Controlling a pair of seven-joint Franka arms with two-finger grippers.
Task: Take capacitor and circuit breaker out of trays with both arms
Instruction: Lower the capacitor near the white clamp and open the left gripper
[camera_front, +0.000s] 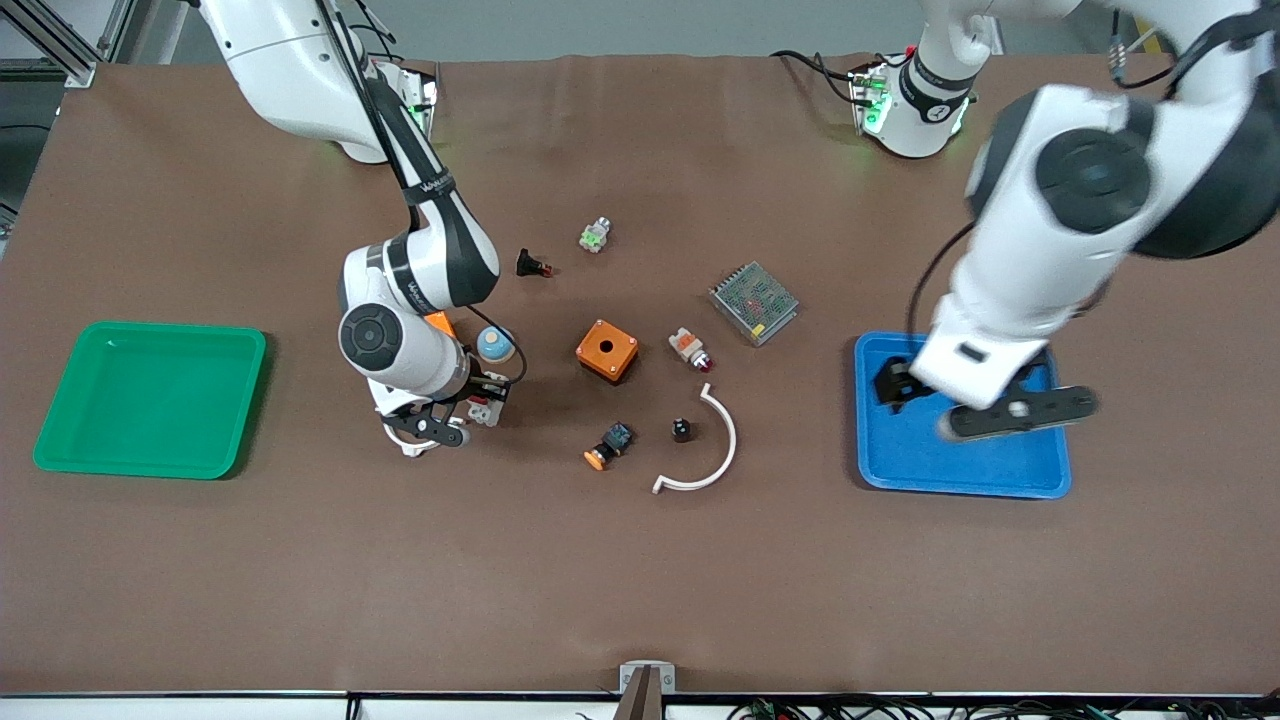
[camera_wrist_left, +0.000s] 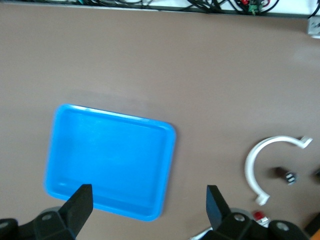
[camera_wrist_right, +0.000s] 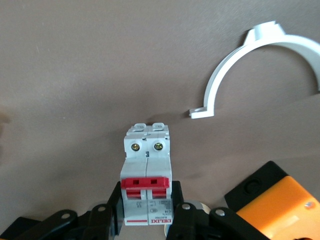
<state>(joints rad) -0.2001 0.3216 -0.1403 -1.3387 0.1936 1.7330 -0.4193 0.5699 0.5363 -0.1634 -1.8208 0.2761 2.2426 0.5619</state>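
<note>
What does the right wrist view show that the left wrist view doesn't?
Right wrist only: the right gripper shut on the breaker, and an orange box.
Left wrist only: the blue tray under the open left gripper, and the capacitor lying inside the bracket's arc.
Both: a white curved bracket on the brown table, a different one in each.
</note>
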